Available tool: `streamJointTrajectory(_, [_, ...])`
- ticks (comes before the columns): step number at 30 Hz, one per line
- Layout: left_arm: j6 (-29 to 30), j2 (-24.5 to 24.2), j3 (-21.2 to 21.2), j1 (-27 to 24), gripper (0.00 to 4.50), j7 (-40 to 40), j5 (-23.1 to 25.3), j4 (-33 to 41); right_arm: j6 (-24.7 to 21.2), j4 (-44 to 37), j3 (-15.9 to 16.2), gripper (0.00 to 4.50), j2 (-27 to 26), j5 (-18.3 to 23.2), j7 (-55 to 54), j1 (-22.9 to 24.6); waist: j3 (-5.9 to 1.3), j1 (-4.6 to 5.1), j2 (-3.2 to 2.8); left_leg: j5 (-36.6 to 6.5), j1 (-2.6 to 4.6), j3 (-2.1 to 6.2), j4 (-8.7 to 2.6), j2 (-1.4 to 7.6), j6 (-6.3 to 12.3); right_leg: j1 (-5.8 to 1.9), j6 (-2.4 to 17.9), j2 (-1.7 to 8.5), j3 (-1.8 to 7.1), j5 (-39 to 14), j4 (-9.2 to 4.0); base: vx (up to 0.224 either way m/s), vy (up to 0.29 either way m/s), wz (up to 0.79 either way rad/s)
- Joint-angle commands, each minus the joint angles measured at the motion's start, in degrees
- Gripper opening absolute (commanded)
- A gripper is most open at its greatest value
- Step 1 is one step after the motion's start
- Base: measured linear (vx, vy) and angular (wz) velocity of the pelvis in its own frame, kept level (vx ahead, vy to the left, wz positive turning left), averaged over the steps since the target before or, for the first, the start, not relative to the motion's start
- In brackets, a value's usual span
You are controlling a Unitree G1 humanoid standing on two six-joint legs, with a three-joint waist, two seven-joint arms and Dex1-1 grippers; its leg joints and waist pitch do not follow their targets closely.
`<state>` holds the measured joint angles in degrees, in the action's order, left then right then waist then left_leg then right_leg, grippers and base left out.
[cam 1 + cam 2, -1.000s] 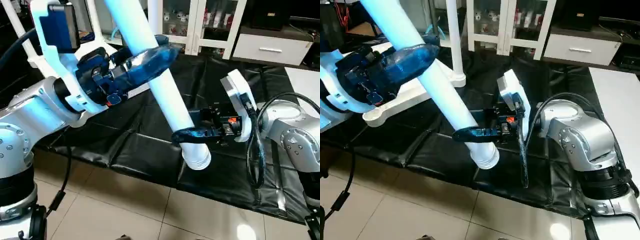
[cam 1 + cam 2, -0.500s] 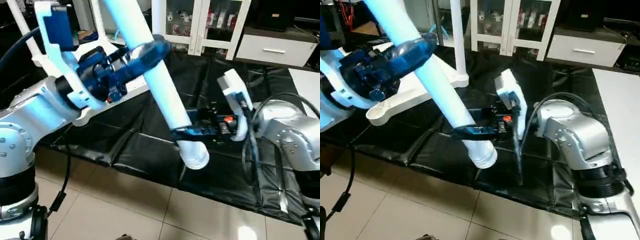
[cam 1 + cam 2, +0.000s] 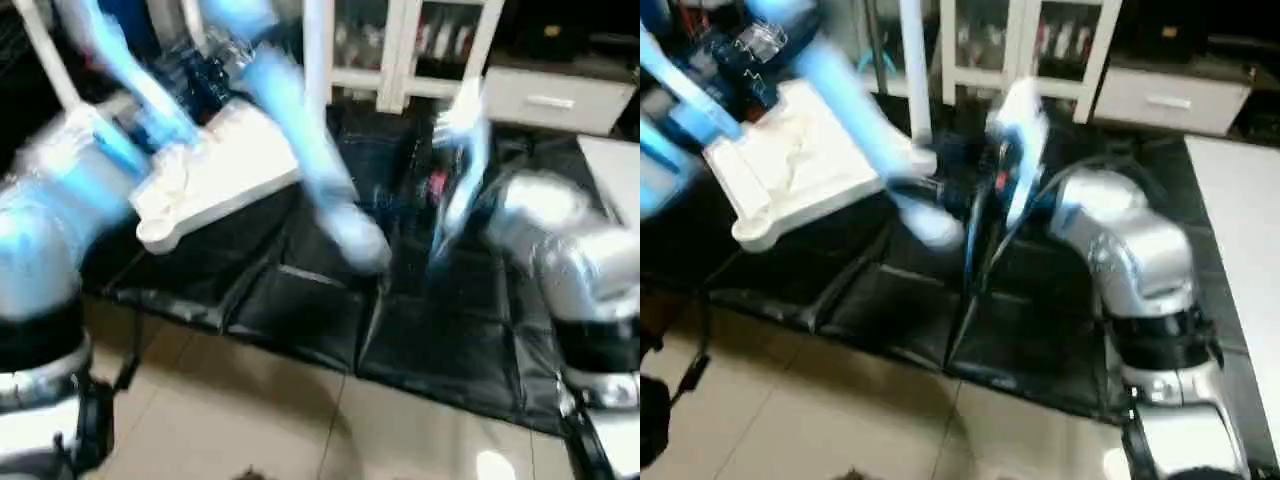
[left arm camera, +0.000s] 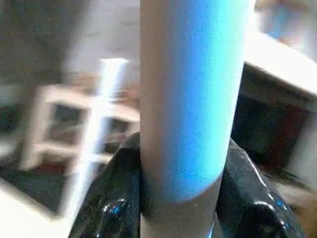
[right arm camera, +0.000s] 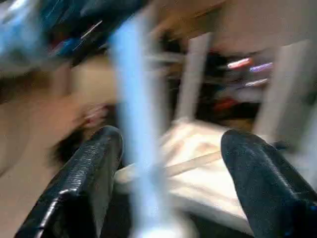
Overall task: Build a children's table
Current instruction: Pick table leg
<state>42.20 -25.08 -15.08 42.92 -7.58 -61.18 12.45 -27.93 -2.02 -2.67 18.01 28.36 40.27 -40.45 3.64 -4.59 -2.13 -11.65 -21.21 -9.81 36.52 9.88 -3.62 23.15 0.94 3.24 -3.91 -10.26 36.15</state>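
Left gripper (image 4: 178,208) is clamped on a white table leg (image 4: 190,94): in the left wrist view both black fingers (image 4: 111,198) press against the leg's sides, jaws part closed to the leg's width. Right gripper (image 5: 171,183) stands wide open, its two fingers (image 5: 86,183) well apart with the leg (image 5: 136,144) running between them; no contact visible on either side, so nothing held there. In the head views the held leg (image 3: 300,140) slants from the upper left of the frame down to centre, its lower end (image 3: 362,245) hanging over the black mat (image 3: 420,340) close to the right forearm (image 3: 560,250). Table top (image 3: 215,175) lies on the mat at upper left, one round corner socket (image 3: 160,232) showing at its near corner. A second leg (image 3: 912,75) stands upright at the top's far edge, cut off by the top of the frame. Heavy motion blur everywhere: the left gripper in the head views is just a dark blue smear (image 3: 205,75), rib detail on the top is unreadable, whether the upright leg is seated in a socket can't be told. Count: one table top, four legs, two grippers. White glass-door cabinet (image 3: 420,50) and drawer unit (image 3: 550,95) along the top edge.
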Motion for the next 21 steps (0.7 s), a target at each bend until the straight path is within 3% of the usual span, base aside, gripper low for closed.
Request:
streamJointTrajectory(1, [-0.6,0.6,-0.7,1.1,1.66,-4.1,0.6,-0.1,1.5,-0.3,-1.3,3.85,-0.7,-0.7,-3.6,-0.1,-4.9,0.09,-0.43,-6.2,0.2,1.24,-3.87,1.97,-2.36,-3.15,7.2,3.57,2.65,-13.5,-4.03,0.0,0.0,0.0])
streamJointTrajectory(5, [-0.5,2.5,-1.5,1.7,1.66,-6.1,-2.1,1.1,1.4,-2.0,-3.7,4.08,-1.9,0.4,-6.2,1.5,-4.93,-0.31,-0.54,-4.8,0.03,1.12,-3.77,2.01,-1.04,-3.14,9.6,3.58,2.72,-8.3,-3.65,0.0,0.0,0.0])
streamJointTrajectory(8, [0.7,3.6,-1.9,3.0,1.66,-6.9,-3.1,1.8,2.3,-1.4,-4.9,4.08,-1.4,-1.4,-8.5,2.1,-4.86,-0.33,-0.44,-4.5,-0.09,1.13,-3.82,2.08,-1.08,-3.26,10.1,3.65,2.71,-7.9,-3.54,0.0,0.0,0.0])
streamJointTrajectory(15, [1.2,4.6,-2.8,3.7,1.66,-7.9,-4.9,1.5,2.2,-0.3,-3.4,4.08,0.8,-3.5,-8.5,2.2,-4.49,-0.1,0.0,-6.6,-0.11,0.98,-3.83,1.81,-1.06,-3.31,7.6,3.68,2.68,-14.8,-4.36,0.0,0.0,0.0])
streamJointTrajectory(21, [1.9,4.3,-3.5,4.2,1.66,-7.6,-6.5,1.0,1.3,-0.7,-2.2,4.08,1.5,-3.7,-7.5,2.1,-4.55,0.02,-0.06,-6.5,-0.04,1.03,-3.8,1.82,-0.96,-3.15,7.5,3.58,2.65,-14.5,-4.32,0.0,0.0,0.0])
